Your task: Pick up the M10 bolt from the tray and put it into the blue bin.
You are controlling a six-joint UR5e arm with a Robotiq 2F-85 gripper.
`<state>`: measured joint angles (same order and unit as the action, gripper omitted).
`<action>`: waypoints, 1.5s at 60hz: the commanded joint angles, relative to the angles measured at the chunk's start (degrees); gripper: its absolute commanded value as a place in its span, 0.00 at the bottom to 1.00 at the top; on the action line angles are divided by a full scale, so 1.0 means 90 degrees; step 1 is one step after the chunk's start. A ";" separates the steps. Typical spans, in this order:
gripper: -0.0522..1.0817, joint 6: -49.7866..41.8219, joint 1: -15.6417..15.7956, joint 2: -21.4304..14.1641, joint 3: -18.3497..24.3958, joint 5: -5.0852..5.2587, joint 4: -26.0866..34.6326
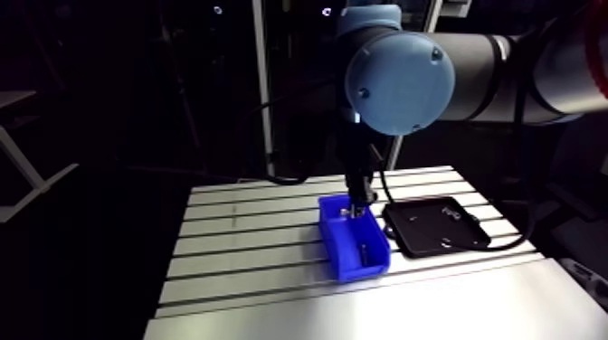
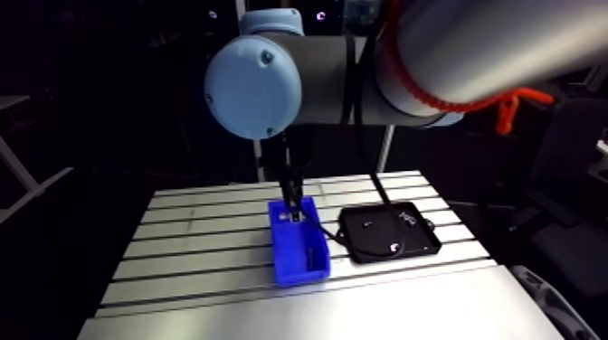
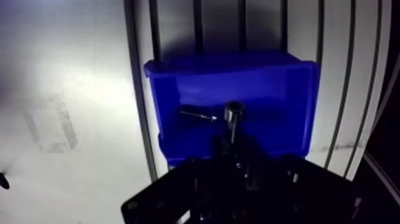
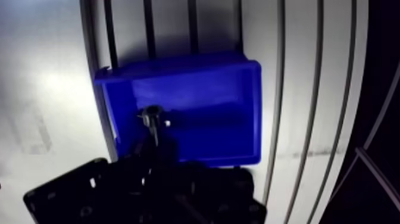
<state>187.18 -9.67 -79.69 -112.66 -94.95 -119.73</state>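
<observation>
The blue bin (image 1: 355, 242) stands on the slotted table, just left of the black tray (image 1: 412, 237). My gripper (image 1: 359, 204) hangs over the bin's far end. In the wrist view the dark fingers reach up over the bin (image 3: 238, 67), and the M10 bolt (image 3: 233, 111) stands up between them, its hex head pointing away from the gripper above the bin's inside. The gripper (image 3: 233, 142) is shut on the bolt's shaft. A thin bright metal piece (image 3: 199, 115) shows beside the bolt on the bin's floor; I cannot tell what it is.
The tray (image 2: 366, 237) holds a couple of small pale parts (image 1: 450, 212). A black cable runs past the tray across the table (image 1: 244, 244). A smooth bright strip forms the table's front edge (image 1: 407, 307).
</observation>
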 commanded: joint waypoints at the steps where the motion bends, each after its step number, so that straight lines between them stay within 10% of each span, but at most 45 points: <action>1: 0.94 -0.0053 -0.0009 0.0151 -0.0122 -0.0040 -0.0210; 17: 0.92 -0.0087 -0.0002 0.0484 -0.0126 -0.0203 -0.0420; 85: 0.92 -0.0214 0.0000 0.1174 -0.0114 -0.0197 -0.0886; 89: 0.81 -0.0232 0.0000 0.1174 -0.0115 -0.0197 -0.0946; 90: 0.64 -0.0258 0.0000 0.1174 -0.0115 -0.0197 -0.0992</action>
<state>185.37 -9.67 -69.36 -113.66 -96.75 -127.19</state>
